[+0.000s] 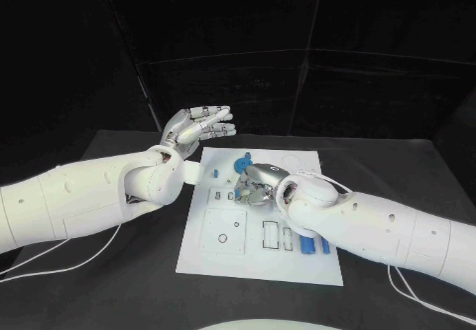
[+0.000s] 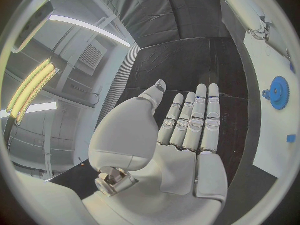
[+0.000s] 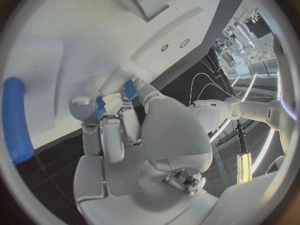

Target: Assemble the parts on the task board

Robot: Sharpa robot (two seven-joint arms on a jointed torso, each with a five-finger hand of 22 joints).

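The white task board lies in the middle of the black table. My right hand is bent down onto the board's middle, and its fingertips close round a small blue part. A second small blue part stands near the board's left edge. A blue gear sits on the board just beyond that hand and appears again in the left wrist view as the blue gear. My left hand is raised above the table left of the board's far end, palm bare and fingers spread.
Two blue pegs lie near the board's near right corner, next to narrow slots. A long blue peg lies on the board by the right hand. A square recess takes up the board's near left.
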